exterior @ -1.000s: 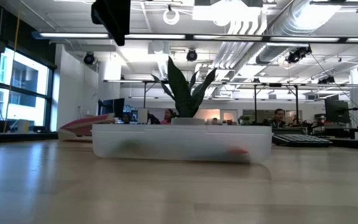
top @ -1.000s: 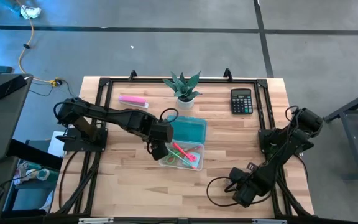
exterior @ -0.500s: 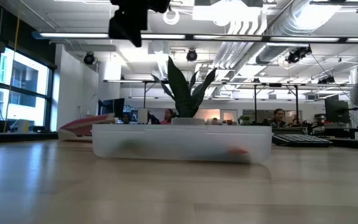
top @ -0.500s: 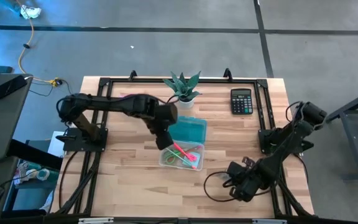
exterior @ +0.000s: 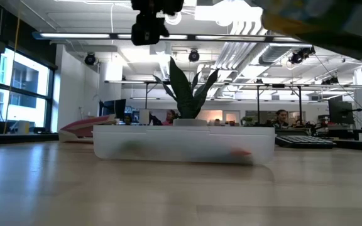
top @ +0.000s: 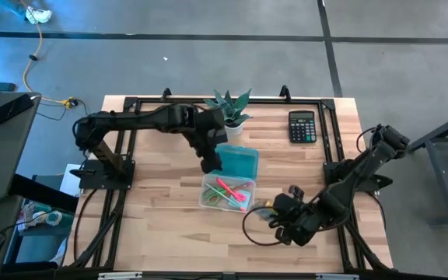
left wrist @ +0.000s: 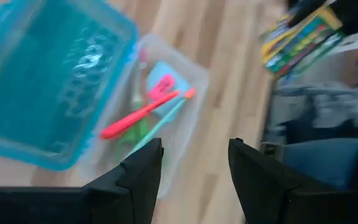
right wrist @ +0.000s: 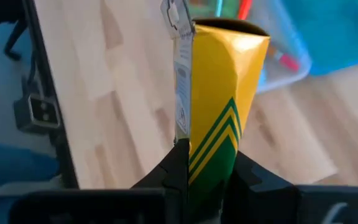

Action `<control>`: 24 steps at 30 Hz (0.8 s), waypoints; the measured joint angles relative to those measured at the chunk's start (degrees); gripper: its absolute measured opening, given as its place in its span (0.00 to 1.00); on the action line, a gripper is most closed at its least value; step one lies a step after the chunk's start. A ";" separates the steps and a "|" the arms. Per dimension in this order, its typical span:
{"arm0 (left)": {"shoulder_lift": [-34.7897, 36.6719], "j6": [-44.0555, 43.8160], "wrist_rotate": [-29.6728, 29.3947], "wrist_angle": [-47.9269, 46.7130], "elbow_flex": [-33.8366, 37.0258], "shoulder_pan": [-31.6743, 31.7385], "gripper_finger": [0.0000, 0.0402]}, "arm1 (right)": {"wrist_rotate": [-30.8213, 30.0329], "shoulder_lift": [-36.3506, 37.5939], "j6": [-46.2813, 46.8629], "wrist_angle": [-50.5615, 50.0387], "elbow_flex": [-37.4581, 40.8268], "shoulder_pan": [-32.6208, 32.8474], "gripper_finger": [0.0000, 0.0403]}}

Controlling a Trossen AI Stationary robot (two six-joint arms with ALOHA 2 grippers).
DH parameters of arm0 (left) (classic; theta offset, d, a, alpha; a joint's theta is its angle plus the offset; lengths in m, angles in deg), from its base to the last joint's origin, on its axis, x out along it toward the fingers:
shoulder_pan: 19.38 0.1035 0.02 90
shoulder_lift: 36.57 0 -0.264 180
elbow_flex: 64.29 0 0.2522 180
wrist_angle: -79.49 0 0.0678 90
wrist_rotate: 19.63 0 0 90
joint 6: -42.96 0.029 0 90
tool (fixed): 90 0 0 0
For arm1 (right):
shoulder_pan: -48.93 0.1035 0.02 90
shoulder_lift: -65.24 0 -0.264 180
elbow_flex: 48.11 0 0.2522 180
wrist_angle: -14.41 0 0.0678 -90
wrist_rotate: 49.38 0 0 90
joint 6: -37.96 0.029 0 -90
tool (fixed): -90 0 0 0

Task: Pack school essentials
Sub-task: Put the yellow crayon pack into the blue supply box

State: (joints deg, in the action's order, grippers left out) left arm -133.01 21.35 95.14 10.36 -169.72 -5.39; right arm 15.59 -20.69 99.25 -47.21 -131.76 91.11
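A clear plastic box [top: 228, 193] stands on the table and holds the pink-red pen [left wrist: 138, 115], the light-blue note pad [left wrist: 166, 74], a pink eraser [left wrist: 161, 85] and green-handled scissors [top: 218, 199]. Its teal lid [top: 237, 161] lies on the far side of it. My left gripper [top: 210, 163] hovers open above the lid's left edge, fingers [left wrist: 143, 163] apart and holding nothing. My right gripper [top: 274, 214] is to the right of the box, toward the near edge, shut on the yellow-green block [right wrist: 222, 81], a slim carton. My right gripper pinches the yellow-green block between its two fingers [right wrist: 174, 167] at one end [right wrist: 211, 146]. It comes steeply down from the table's right. The block sticks out beyond the fingertips toward the clear box, lifted clear of the table, its hang tab [right wrist: 176, 15] at the free end.
A potted plant [top: 229, 109] stands at the far edge, with the pale-pink bar [exterior: 83, 125] to its left and a black calculator [top: 302, 126] to its right. Black frame rails [top: 329, 140] run along both sides. Bare wood [top: 162, 218] lies near the front edge.
My left gripper rose from the clear box's left side and moved toward the far edge, ending over the teal lid. My right gripper carried the yellow-green block leftward from the right near corner toward the clear box.
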 joint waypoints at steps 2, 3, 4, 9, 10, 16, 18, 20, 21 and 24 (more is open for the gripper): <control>0.00 -1.37 3.89 1.68 0.00 1.02 0.43 | -1.44 0.00 -0.85 -2.37 -2.10 -0.65 0.11; 0.00 -1.95 5.68 2.51 0.00 1.51 0.43 | -2.04 0.00 -1.25 -3.60 -3.19 -0.96 0.11; 0.00 -2.34 7.33 3.24 0.00 1.98 0.44 | -2.46 0.00 -1.77 -4.69 -4.30 -1.27 0.11; -0.04 -5.95 11.56 6.26 0.00 3.59 0.49 | -5.48 0.00 -5.44 -9.05 -9.26 -2.10 0.11; -0.04 -7.34 12.46 6.93 0.00 3.92 0.51 | -6.03 0.00 -6.20 -9.80 -10.24 -2.17 0.11; -0.68 -22.74 24.52 15.51 0.08 5.26 0.58 | -9.77 0.00 -14.15 -15.20 -16.15 -2.98 0.11; -0.66 -26.88 27.18 20.54 0.06 4.94 0.58 | -11.31 0.00 -18.48 -16.30 -18.18 -3.62 0.11; -0.97 -31.02 29.01 25.46 0.04 4.38 0.58 | -13.29 0.00 -23.60 -16.98 -20.28 -4.04 0.11; -1.16 -33.34 29.90 27.83 0.04 4.21 0.58 | -14.55 0.00 -26.39 -16.90 -21.19 -4.27 0.11; -1.15 -39.44 30.95 33.89 0.03 3.71 0.57 | -18.91 0.00 -35.70 -16.99 -24.19 -4.35 0.11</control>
State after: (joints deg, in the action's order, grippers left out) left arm -134.16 -18.09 126.08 44.26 -169.69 -1.68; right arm -3.31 -20.69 63.55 -64.21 -155.95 86.76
